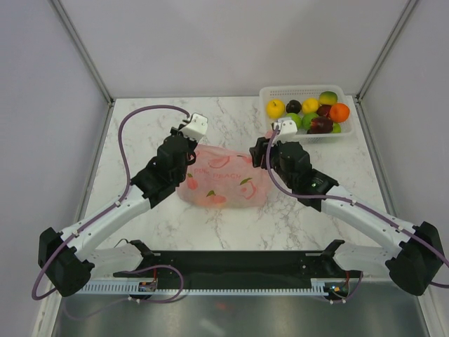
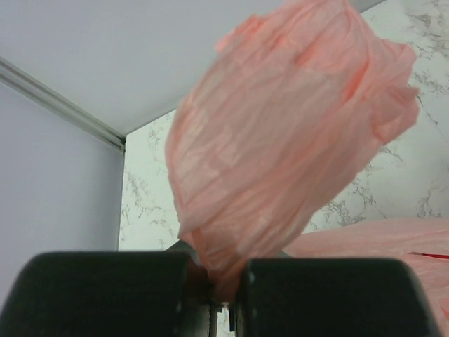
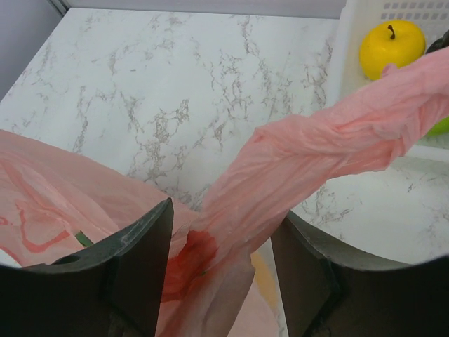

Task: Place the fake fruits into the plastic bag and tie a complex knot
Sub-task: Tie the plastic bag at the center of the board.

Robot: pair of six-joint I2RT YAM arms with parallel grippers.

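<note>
The pink plastic bag [image 1: 221, 179] lies in the middle of the table, printed with red peach shapes. My left gripper [image 1: 186, 145] is at its left top corner and is shut on one twisted bag handle [image 2: 280, 140], which balloons up in front of its jaws [image 2: 217, 270]. My right gripper [image 1: 259, 149] is at the bag's right top corner. It is open [image 3: 223, 232], and the other handle [image 3: 337, 140] runs up between its fingers toward the right. The fake fruits [image 1: 310, 112] lie in the white basket: yellow, green, orange, dark purple and dark red. No knot shows.
The white lattice basket [image 1: 351, 130] stands at the back right corner, close to the right gripper; its rim [image 3: 354, 28] and a yellow fruit [image 3: 391, 48] show in the right wrist view. Grey walls enclose the marble table [image 1: 140, 126] on three sides.
</note>
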